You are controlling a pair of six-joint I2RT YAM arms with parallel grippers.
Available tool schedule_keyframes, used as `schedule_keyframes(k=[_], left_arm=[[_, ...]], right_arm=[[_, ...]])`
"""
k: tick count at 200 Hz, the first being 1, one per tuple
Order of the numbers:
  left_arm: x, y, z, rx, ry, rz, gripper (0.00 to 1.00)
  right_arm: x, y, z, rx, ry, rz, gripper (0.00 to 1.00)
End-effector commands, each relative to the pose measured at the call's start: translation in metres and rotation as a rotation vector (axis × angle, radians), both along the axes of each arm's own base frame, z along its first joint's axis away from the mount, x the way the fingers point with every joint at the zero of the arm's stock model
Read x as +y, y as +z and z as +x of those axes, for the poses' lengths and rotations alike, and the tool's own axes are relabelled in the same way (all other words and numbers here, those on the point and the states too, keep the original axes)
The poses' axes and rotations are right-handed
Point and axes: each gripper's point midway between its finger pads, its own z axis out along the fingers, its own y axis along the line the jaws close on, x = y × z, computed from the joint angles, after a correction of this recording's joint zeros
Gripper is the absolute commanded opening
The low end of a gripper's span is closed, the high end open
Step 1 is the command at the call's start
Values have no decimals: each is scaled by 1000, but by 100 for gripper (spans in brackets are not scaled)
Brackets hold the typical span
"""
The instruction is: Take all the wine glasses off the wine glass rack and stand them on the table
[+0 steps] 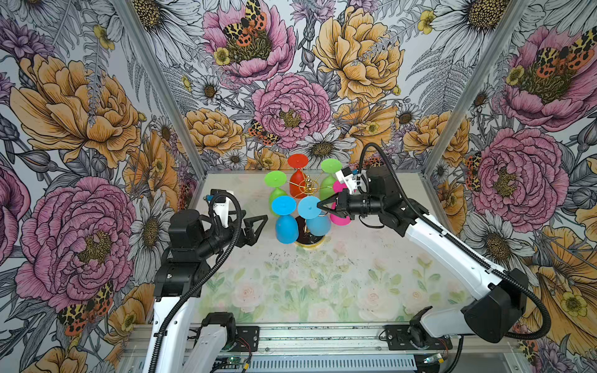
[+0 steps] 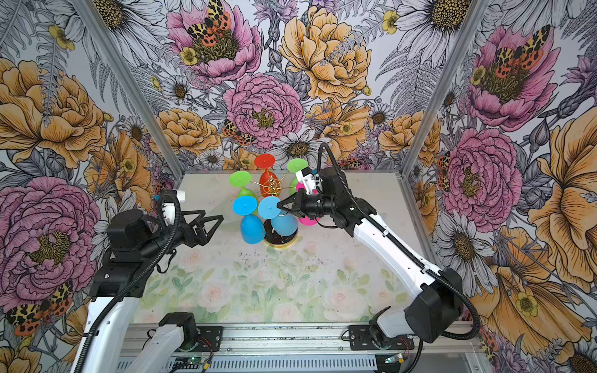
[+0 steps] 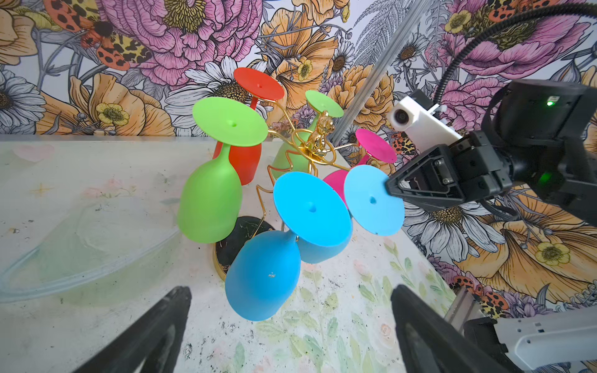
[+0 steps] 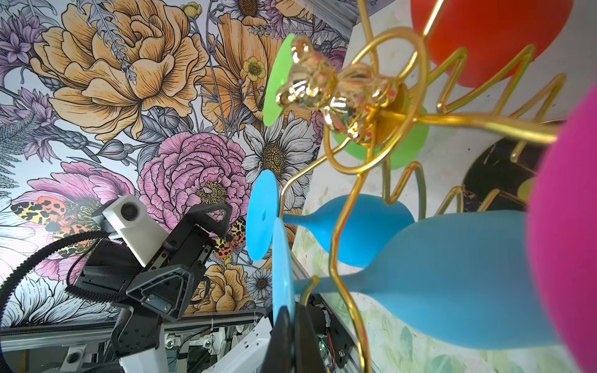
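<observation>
Setup: wine glass rack stands upright at the far middle of the bench. Its round black base rests flat on the surface. Six coloured glasses hang upside down from its gold wire arms.

Right gripper: reaches in from the right at foot height. Jaws are clenched on the rim of the foot disc of the blue wine glass. The right wrist view shows the thin disc edge-on between the two fingers.

Blue wine glass: not yet off the rack. It hangs on the rack's near right side, with its stem seated in a wire arm and its bowl pointing down above the base.

Neighbours: second blue glass just to its left and pink glass just behind it.

Left gripper: hovers above the bench left of the rack, apart from every glass. Jaws are spread wide and hold nothing.
</observation>
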Motion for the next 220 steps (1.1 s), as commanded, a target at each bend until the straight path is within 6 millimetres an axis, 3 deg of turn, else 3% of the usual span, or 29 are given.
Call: schedule_keyframes(k=[1,67,109,159,220], left_arm=[[-3,11,-4,-14,-13,-16,99],[-22,17,-16,49,-133,-114,97],[-40,13,-29,118,-228,-174,93],[-68,8,-47,203,-354,-206,84],[-113,-5,-58,291,-491,-159,74]], right_arm=[[2,19,-12,-71,50,23,0],[-4,25,-36,-119,126,45,0],[-9,17,-54,-137,182,49,0],[-17,16,-73,-166,209,59,0],[-21,17,-82,-186,225,66,0]])
